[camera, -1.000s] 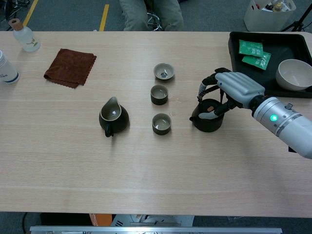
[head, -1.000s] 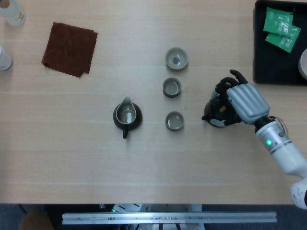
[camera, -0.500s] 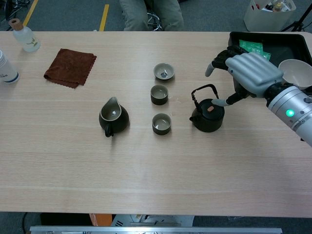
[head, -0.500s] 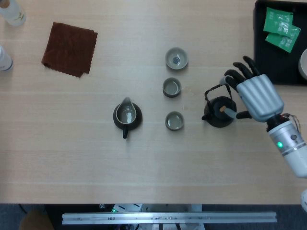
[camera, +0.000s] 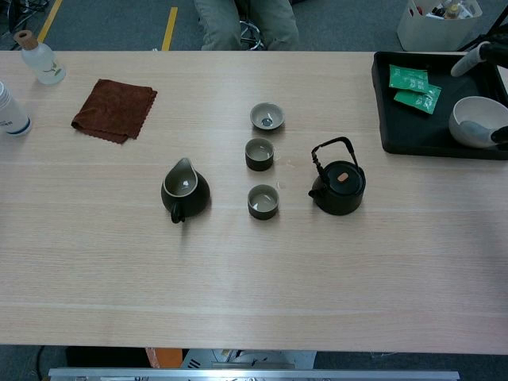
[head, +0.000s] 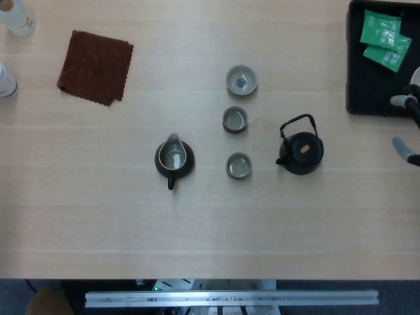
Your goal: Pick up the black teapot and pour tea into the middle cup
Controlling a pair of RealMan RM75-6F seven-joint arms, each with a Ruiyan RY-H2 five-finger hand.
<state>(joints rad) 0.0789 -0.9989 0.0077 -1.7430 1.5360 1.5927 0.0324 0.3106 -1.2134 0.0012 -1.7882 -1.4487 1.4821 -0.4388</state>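
Note:
The black teapot (head: 301, 152) stands upright on the table with its wire handle raised, right of a row of three cups; nothing touches it. The middle cup (head: 235, 120) sits between the far cup (head: 241, 79) and the near cup (head: 239, 165). In the chest view the teapot (camera: 339, 187) is right of the middle cup (camera: 259, 153). Of my right hand (head: 405, 149) only spread fingertips show at the right edge, well clear of the teapot and holding nothing; in the chest view the right hand (camera: 473, 59) is over the tray. My left hand is out of sight.
A dark pitcher (head: 174, 158) stands left of the cups. A brown cloth (head: 95, 65) lies at the far left near two bottles. A black tray (camera: 413, 133) at the back right holds green packets (camera: 413, 86) and a white bowl (camera: 476, 119).
My right hand let go of the teapot's handle, opened, and pulled away to the right edge. The teapot stays standing where it was.

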